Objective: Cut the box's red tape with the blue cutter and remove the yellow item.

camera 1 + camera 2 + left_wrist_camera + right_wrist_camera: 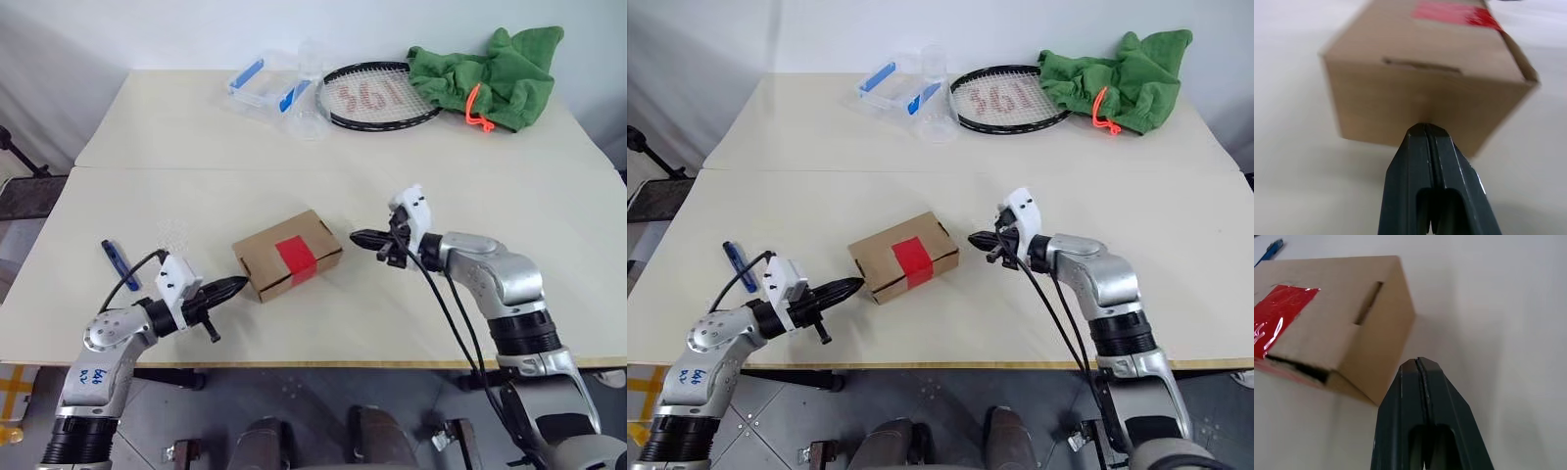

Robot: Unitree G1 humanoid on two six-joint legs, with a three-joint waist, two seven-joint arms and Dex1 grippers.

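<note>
Closed, empty: left end effector (238, 286) near the table's (323, 196) front edge, tip at the box's (287, 254) left end; right end effector (357, 236), likewise closed, just off its right end. Box mid-front, red tape (294, 258) uncut. Blue cutter (116, 262) by the left edge: slim, light, stiff; probably best pinched mid-shaft. Yellow item presumably hidden inside.

far beyond my claws, red digits "361" on the racket strings (377, 96) — the one thing i can read here.
</note>
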